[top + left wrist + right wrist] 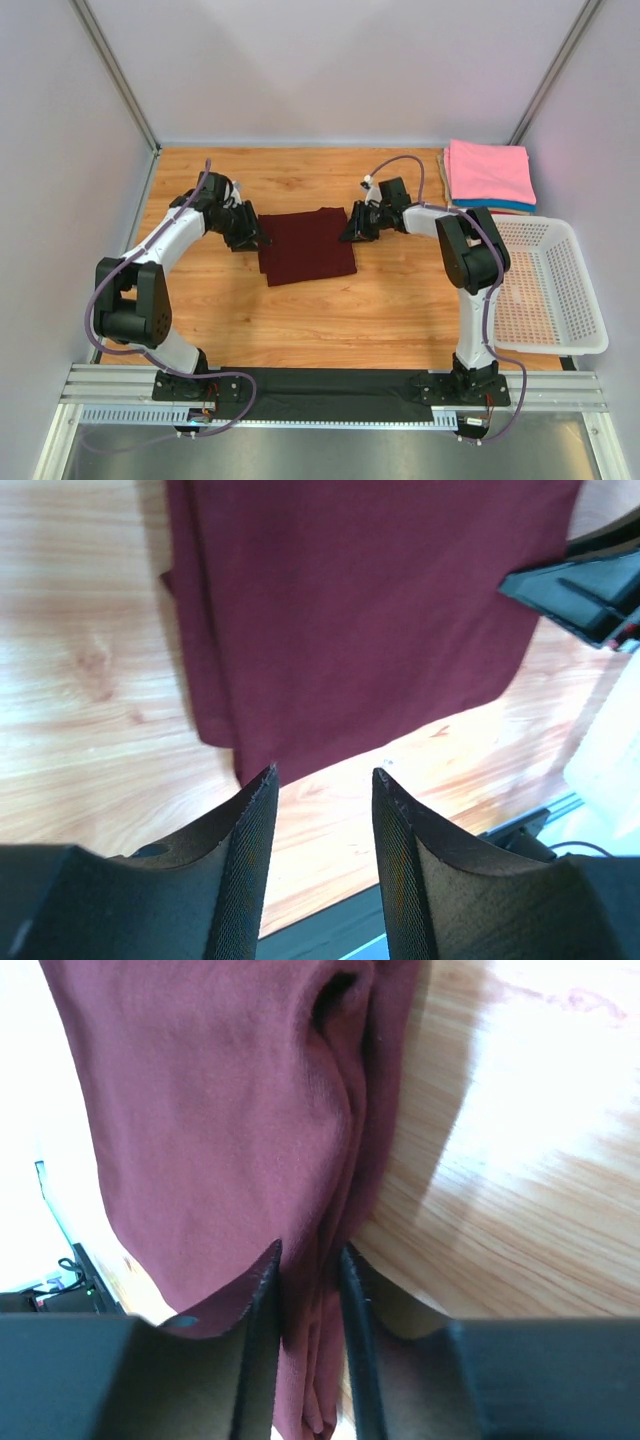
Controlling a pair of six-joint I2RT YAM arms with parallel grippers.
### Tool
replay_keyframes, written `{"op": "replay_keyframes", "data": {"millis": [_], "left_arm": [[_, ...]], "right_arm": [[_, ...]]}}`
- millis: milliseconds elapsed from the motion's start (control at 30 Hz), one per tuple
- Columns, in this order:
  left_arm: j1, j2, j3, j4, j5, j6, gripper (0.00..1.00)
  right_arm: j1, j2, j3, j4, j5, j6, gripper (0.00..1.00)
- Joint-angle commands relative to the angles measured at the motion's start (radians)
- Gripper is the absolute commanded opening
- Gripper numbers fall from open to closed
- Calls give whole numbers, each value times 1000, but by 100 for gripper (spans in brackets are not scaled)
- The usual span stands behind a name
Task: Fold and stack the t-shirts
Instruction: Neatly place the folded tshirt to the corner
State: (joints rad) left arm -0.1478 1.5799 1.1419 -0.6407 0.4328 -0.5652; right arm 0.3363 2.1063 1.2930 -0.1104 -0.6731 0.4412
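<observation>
Bright even light — glare whitens both wrist views.

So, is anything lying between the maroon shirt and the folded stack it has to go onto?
Nothing visible does. Only bare table lies between the maroon shirt and the stack in the far right corner; the basket sits nearer, off that line. The right gripper, pinching the shirt's edge, reaches across it.

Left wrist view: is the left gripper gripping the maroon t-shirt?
No: the left gripper stands open, bare table between its fingers, the maroon t-shirt lying ahead.
</observation>
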Motion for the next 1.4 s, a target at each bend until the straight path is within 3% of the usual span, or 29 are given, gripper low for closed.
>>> {"op": "replay_keyframes", "data": {"millis": [0, 400, 567, 933, 1167, 1367], "left_arm": [[7, -52, -28, -24, -31, 22, 50], [7, -103, -54, -25, -16, 10, 49], [7, -133, -48, -37, -2, 19, 49], [7, -153, 31, -109, 29, 60, 50], [7, -123, 81, -149, 34, 113, 50], [7, -84, 130, -181, 26, 151, 50]], "right_arm": [[0, -11, -32, -9, 56, -4, 27], [-14, -32, -55, -3, 63, -16, 1], [-22, -29, -17, -43, 107, -51, 0], [-71, -28, 164, -336, 297, -252, 0], [-89, 35, 359, -540, 543, -352, 0], [-108, 122, 497, -591, 528, -348, 0]]}}
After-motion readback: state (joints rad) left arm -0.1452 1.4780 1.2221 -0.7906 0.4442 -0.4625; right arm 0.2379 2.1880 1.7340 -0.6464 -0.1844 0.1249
